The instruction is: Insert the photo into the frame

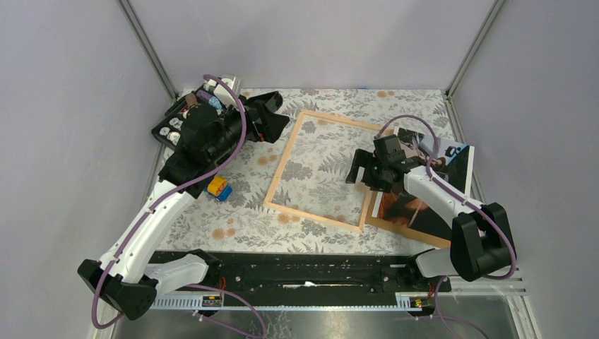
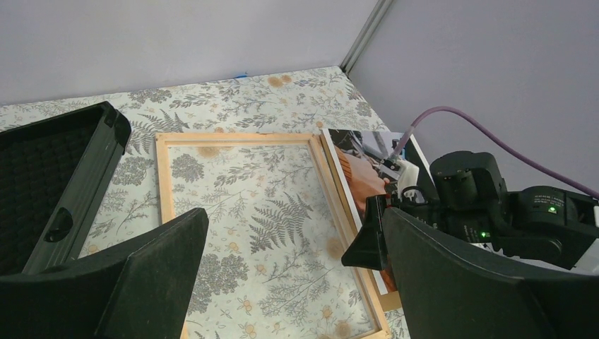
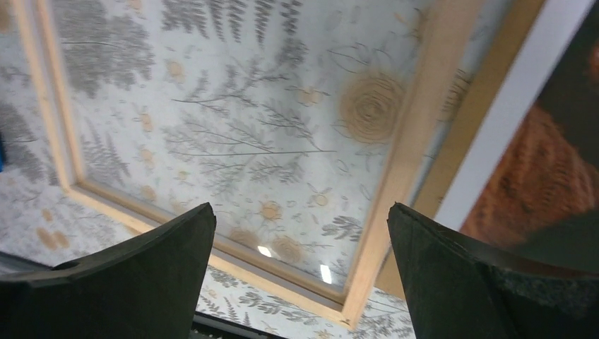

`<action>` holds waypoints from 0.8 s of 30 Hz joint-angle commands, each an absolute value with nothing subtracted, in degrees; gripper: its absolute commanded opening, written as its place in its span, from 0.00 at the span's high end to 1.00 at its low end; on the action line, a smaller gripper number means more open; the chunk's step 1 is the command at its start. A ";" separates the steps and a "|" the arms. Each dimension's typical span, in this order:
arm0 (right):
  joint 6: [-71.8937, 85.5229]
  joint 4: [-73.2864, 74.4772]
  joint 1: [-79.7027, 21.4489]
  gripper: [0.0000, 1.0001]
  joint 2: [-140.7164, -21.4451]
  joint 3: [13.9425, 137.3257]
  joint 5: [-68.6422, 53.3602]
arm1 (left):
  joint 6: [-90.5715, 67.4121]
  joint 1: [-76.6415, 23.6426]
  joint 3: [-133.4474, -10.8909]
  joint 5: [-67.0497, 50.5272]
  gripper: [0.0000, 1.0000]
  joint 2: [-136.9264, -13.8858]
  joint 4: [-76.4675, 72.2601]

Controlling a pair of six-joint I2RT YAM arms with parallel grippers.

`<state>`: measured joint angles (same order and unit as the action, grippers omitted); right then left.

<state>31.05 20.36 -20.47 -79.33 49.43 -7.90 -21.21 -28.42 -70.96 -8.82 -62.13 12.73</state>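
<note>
I see the large rectangular picture frame of pale wood with a see-through centre (image 1: 285,157) lying flat in the middle of the fern-patterned tablecloth (image 1: 247,226), the print showing through it. The large glossy photo, dark with orange-brown tones and a white border (image 1: 400,209), lies outside the frame, just beside its right edge. It rests on a plain brown backing board (image 1: 418,237) that peeks out along its near side and between photo and frame.

My right gripper (image 3: 300,210) hangs above the frame's right side, fingers spread wide and holding nothing.

My left gripper (image 2: 282,220) is up at the far left, also spread apart and empty, with the open black case with its foam lining (image 2: 92,166) beside it. A small yellow, orange and blue toy block (image 1: 218,188) sits left of the frame.
</note>
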 commanded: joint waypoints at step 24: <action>34.80 16.59 -22.63 0.07 -87.87 54.04 -7.22 | -20.44 -28.95 -70.84 -8.53 0.01 -61.26 9.50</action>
